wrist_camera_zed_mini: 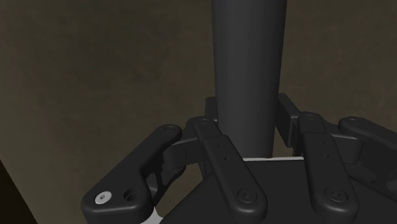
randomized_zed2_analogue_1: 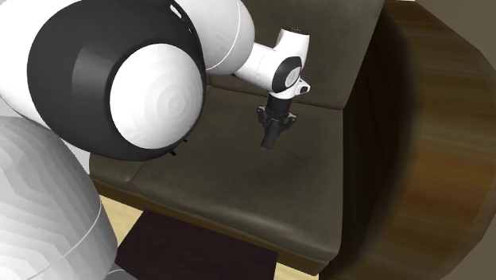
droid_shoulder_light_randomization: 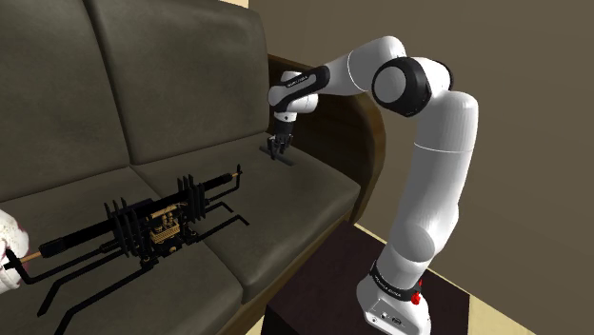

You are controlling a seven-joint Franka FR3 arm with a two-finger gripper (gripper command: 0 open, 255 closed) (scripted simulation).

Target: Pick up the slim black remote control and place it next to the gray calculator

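Stand: the dark box-shaped stand (droid_shoulder_light_randomization: 314, 309) is sitting nearest, at the shoulder view's lower right, just in front of the sofa's front edge.
Arm: the white Franka arm (droid_shoulder_light_randomization: 428, 181) is rising from the stand, bending at a dark elbow joint and reaching toward the shoulder view's left over the right seat cushion, with its wrist turning the hand downward.
Hand: the all-black two-finger gripper (droid_shoulder_light_randomization: 277, 145) is hanging low over that cushion, and its fingers (wrist_camera_zed_mini: 219, 156) are standing narrow, clasping the remote between them.
Remote: the slim black bar-shaped remote control (wrist_camera_zed_mini: 248, 63) is sitting in that grip above the rear part of the right cushion. Its long axis is running crosswise to the hand, roughly level along the cushion. Whether it is touching the cushion, I cannot tell.
Room: the dark olive-brown cushioned sofa (droid_shoulder_light_randomization: 286, 219) is offering bare seat all round the gripper. The curved brown wooden sofa arm (randomized_zed2_analogue_1: 429, 119) is rising at the second exterior view's right, apart from the hand.
Left cushion: a black spindly rack with a gold middle (droid_shoulder_light_randomization: 157, 224) is lying well apart from the gripper.
Far: the sofa backrest (droid_shoulder_light_randomization: 171, 76) is rising just beyond the hand.
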